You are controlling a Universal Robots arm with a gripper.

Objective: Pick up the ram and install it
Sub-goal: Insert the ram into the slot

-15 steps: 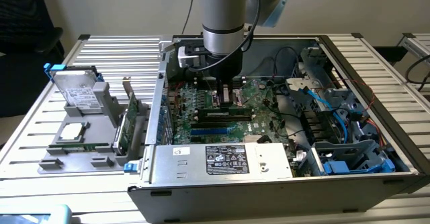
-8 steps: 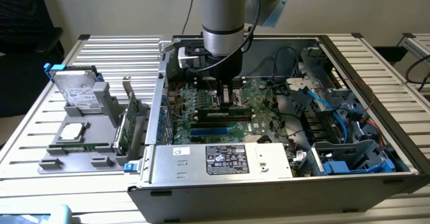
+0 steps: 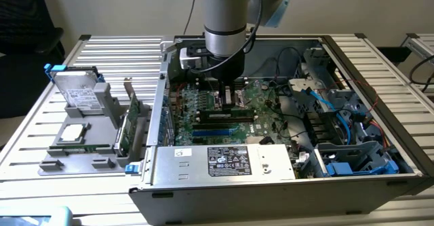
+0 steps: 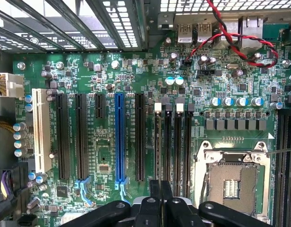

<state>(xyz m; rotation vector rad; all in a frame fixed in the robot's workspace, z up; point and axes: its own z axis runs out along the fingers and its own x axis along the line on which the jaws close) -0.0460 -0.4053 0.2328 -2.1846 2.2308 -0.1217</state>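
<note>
Two views: the exterior view takes in the whole open computer case (image 3: 271, 185) on the desk (image 3: 122, 58); the wrist view looks straight down on the motherboard (image 4: 102, 94).
Exterior view alone: a grey tray (image 3: 74, 157) beside the case, carrying a hard drive (image 3: 76, 91).
Clearer in the wrist view: the blue slot (image 4: 119, 137), four memory slots (image 4: 178, 142) and the processor socket (image 4: 233, 182).
End effector (image 4: 161, 194): fingers pressed together, clamped on the ram's top edge.
Ram (image 3: 227, 116): standing on edge in the memory slots, label facing the camera.
Ram against end effector (image 3: 227, 96): top edge between the fingertips; in contact.
</note>
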